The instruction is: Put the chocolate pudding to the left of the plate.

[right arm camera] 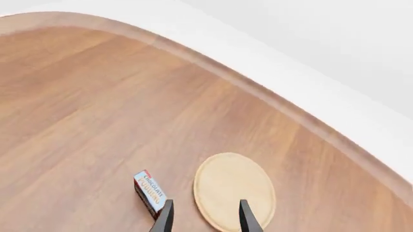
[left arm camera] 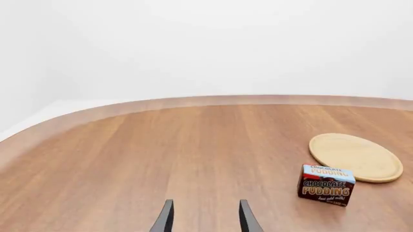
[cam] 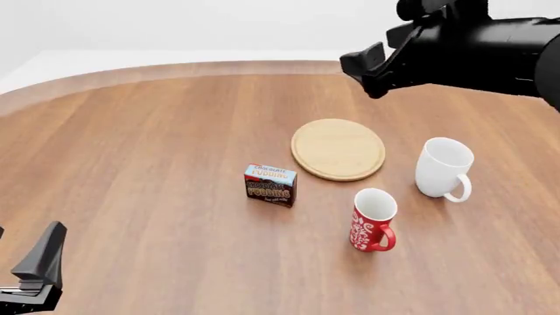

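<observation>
Wooden table [cam: 131, 164]; left gripper [cam: 39, 272] half cropped.

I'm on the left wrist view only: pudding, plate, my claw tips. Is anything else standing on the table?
Observer: Yes. A red mug stands right of the pudding, on the arms' side of the plate.
Operator: Anything more?
Observer: A white mug stands right of the plate, apart from it.
Operator: And the right claw?
Observer: The right claw is open and empty, held high, looking down on the plate and pudding.
</observation>
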You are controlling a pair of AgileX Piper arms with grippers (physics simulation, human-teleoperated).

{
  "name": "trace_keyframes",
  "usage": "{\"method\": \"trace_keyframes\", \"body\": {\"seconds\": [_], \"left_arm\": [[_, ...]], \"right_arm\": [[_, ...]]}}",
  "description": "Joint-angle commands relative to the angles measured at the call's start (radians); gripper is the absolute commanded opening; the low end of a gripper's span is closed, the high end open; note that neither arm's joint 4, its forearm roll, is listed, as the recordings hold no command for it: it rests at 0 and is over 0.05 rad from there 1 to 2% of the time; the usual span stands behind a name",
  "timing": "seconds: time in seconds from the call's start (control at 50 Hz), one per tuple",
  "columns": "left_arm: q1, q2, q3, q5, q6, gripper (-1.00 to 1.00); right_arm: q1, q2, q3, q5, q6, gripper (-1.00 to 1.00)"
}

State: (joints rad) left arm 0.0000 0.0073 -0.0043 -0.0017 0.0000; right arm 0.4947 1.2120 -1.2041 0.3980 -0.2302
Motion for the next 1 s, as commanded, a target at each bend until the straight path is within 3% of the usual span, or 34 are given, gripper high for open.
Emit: {"method": "trace_keyframes", "body": {"seconds": [0.02, 0.26, 0.56, 1.0], "left_arm": [[0.0, 0.0, 0.0, 0.0, 0.0, 1.0], [0.0, 0.0, 0.0, 0.0, 0.0, 1.0], [0.0, 0.0, 0.0, 0.0, 0.0, 1.0], [0.0, 0.0, 0.0, 0.0, 0.0, 1.0]], "right_arm": [[0.094, 0.195, -0.112, 0.061, -0.01, 1.0], [0.156, 0.327, -0.134, 0.057, -0.006, 1.0], [0.163, 0.425, -0.172, 0.064, -0.037, 1.0], [0.182, 0.507, -0.148, -0.001, -0.005, 1.0]]}}
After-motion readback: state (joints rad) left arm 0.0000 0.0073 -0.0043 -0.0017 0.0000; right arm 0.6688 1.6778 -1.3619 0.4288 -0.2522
